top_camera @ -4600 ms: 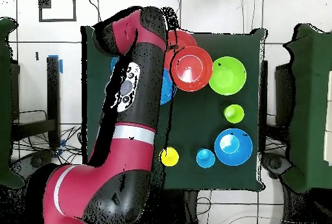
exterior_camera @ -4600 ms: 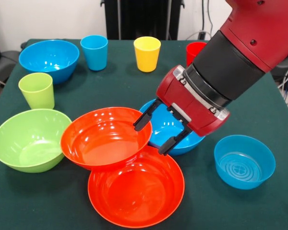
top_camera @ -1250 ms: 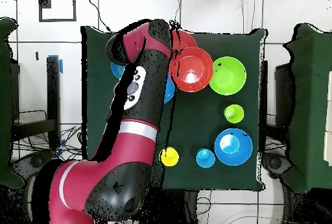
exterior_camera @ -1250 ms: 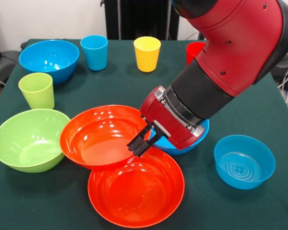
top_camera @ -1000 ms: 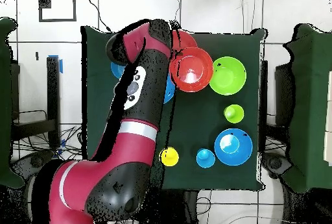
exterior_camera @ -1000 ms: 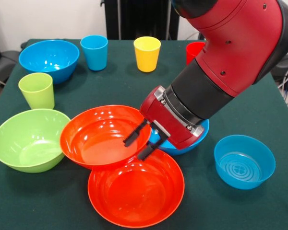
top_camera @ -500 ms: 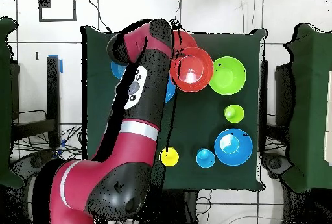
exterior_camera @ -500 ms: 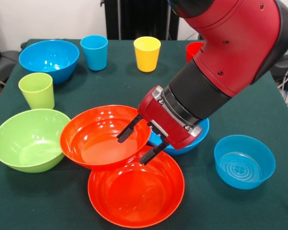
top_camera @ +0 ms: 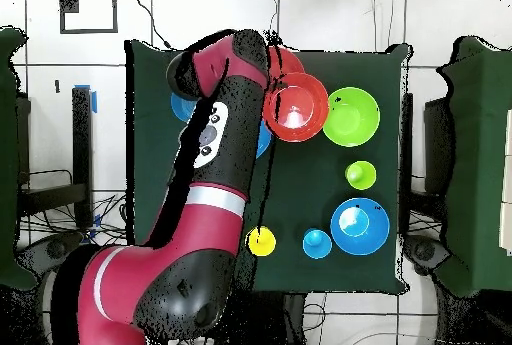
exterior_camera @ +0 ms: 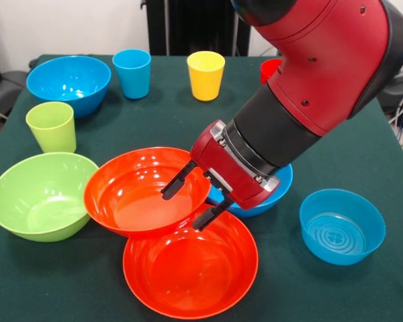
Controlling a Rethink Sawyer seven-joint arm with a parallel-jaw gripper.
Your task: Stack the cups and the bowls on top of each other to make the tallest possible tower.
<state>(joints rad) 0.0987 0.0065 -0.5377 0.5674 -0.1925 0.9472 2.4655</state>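
Observation:
My gripper (exterior_camera: pixel 185 208) is open and straddles the right rim of the upper orange bowl (exterior_camera: pixel 138 194): one finger is inside it, the other outside. That bowl leans on the second orange bowl (exterior_camera: pixel 188 272) in front of it. A blue bowl (exterior_camera: pixel 277 194) lies mostly hidden under the arm. The lime green bowl (exterior_camera: pixel 40 194) and green cup (exterior_camera: pixel 52 126) stand at the left. A blue bowl (exterior_camera: pixel 68 82), blue cup (exterior_camera: pixel 131 72), yellow cup (exterior_camera: pixel 205 75) and red cup (exterior_camera: pixel 272 67) line the far edge. Nothing is stacked into a tower.
A smaller blue bowl (exterior_camera: pixel 341 225) sits alone at the right. In the overhead view the arm (top_camera: pixel 215 161) covers the table's left part, beside the orange bowl (top_camera: pixel 300 106) and green bowl (top_camera: pixel 351 116).
The gripper came down from over the blue bowl to the orange bowl's rim. It was shut there a second ago and has since opened wide across the rim.

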